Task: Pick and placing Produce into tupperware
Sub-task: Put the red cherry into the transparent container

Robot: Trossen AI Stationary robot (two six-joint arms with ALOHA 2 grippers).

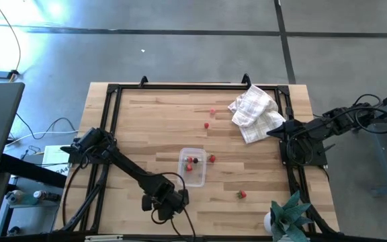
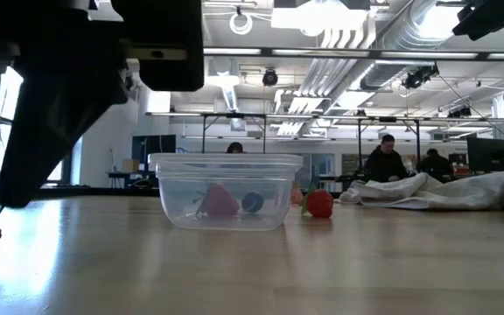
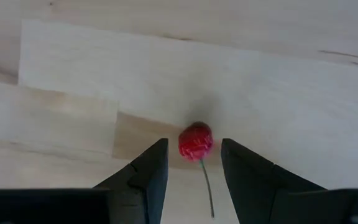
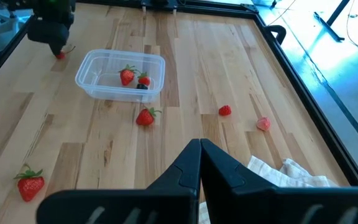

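Left gripper (image 3: 193,163) low over the table's near edge, jaws apart, straddling a stemmed red berry (image 3: 195,140) without touching. Tupperware (image 1: 193,166) mid-table holds two strawberries and a dark berry. Right gripper (image 4: 199,163) shut, parked beside the cloth (image 1: 254,111)

no text, label, brand, number or sign is showing clearly enough to read on the table, the arms or anywhere in the room behind.
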